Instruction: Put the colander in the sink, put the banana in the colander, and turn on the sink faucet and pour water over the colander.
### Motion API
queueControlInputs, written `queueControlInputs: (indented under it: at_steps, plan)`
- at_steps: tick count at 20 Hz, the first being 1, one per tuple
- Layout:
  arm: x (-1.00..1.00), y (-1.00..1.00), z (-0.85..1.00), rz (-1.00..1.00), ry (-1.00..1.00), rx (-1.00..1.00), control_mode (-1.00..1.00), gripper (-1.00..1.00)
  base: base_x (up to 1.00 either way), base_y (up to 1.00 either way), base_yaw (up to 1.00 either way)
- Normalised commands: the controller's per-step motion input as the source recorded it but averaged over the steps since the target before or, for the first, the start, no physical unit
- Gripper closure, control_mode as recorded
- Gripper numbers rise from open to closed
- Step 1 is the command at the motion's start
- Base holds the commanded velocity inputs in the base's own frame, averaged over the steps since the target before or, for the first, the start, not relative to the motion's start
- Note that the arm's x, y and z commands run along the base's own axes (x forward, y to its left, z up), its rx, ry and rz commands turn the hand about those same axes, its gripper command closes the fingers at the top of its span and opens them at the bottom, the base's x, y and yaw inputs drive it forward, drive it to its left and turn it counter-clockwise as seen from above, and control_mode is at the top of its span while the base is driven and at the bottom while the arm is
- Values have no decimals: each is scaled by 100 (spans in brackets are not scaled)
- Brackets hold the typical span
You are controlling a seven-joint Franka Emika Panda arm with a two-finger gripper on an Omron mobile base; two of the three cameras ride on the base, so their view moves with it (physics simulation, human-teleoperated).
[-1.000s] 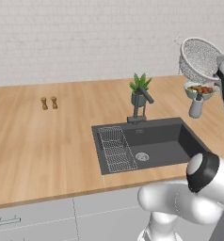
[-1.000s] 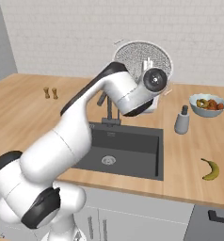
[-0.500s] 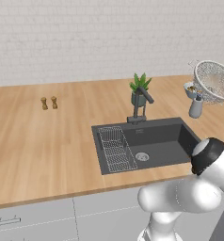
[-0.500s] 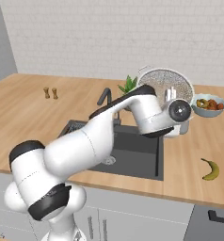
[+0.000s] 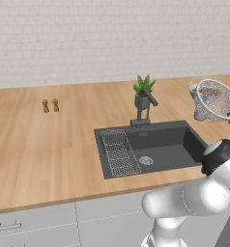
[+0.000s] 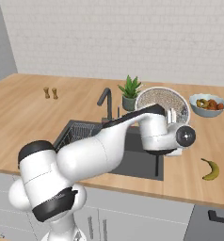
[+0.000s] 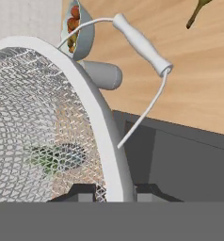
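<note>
Colander [image 5: 214, 100] lower, nearer sink [image 5: 150, 147]

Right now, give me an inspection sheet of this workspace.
Surface: wooden counter, white tile wall behind.
Job's things: colander held tilted in the air by the sink; banana lying on the counter; sink faucet with no water seen.
Clutter: fruit bowl, potted plant, two small shakers, grey bottle.
Grippers: gripper clamped on the colander rim.
Cables: nothing seen.
Surroundings: grey cabinets below.
</note>
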Motion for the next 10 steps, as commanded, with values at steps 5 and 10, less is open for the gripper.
queueControlInputs:
  at_steps: [5, 10]
  plan:
    - [10, 0, -48, 13, 2, -12, -100, 100, 0, 0, 0]
    - [8, 0, -37, 16, 12, -12, -100, 100, 0, 0, 0]
